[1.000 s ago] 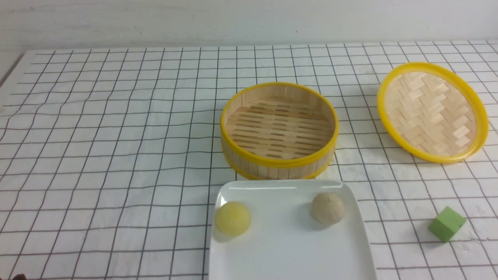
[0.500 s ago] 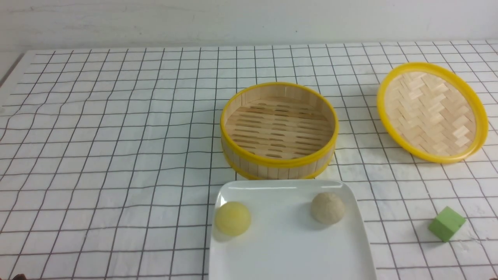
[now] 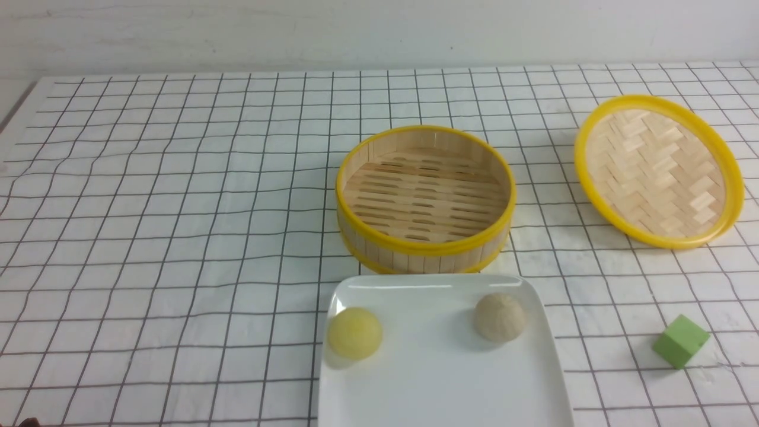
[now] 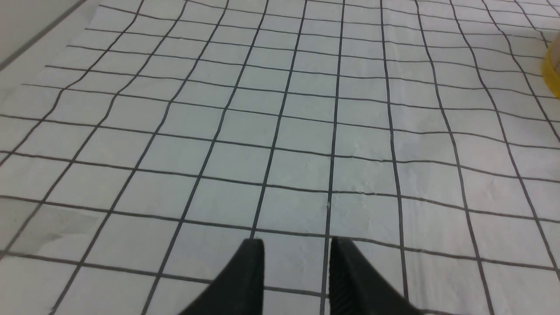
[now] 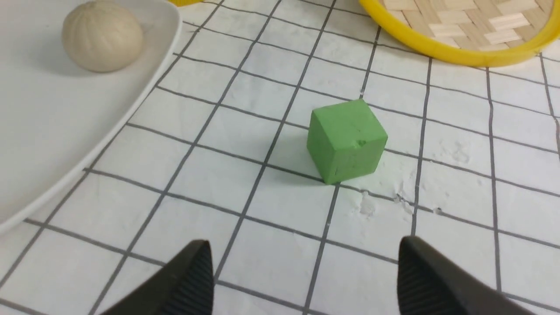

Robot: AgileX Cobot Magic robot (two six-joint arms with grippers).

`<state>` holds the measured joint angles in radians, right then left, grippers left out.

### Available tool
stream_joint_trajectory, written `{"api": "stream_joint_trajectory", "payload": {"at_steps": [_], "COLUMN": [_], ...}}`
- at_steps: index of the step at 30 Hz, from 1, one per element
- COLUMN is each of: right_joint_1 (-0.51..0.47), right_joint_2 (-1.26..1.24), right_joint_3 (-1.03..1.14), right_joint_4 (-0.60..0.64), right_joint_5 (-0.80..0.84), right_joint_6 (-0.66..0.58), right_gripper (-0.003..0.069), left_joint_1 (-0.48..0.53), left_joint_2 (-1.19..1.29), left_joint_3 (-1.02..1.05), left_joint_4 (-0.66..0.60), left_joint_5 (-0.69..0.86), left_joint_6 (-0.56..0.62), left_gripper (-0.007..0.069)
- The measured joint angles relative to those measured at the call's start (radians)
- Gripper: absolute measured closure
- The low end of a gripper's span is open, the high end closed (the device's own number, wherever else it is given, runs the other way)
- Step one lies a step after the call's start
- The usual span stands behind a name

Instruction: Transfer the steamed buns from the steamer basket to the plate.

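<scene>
Wrist views alone show right gripper (image 5: 304,243) gaping; left gripper (image 4: 296,242) narrower, seemingly empty.

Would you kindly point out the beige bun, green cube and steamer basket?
beige bun (image 3: 499,317), front view, its rounded middle.
green cube (image 5: 348,138), right wrist view, its middle.
steamer basket (image 3: 424,247), front view, near yellow rim.

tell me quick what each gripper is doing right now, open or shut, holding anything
left gripper: partly open, nothing between the fingers.
right gripper: wide open, empty, facing the green cube without touching it.
</scene>
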<state>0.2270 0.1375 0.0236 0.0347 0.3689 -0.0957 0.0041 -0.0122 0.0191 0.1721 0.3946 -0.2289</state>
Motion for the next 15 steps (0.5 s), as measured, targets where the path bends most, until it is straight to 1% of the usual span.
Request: {"api": "stream_joint_trajectory", "payload": {"at_steps": [15], "right_joint_1": [0.0], "right_joint_2": [0.0], "right_joint_3": [0.0], "right_joint_4": [-0.021], "right_joint_5": [-0.001], "right_joint_6": [0.0], "right_gripper": [0.0111], "left_joint_1": [0.0], "left_joint_2": [0.0], "left_joint_3": [0.0], "left_joint_4": [0.0], "left_joint_5": [0.0], "left_joint_6": [0.001], "left_gripper": [0.0384]}}
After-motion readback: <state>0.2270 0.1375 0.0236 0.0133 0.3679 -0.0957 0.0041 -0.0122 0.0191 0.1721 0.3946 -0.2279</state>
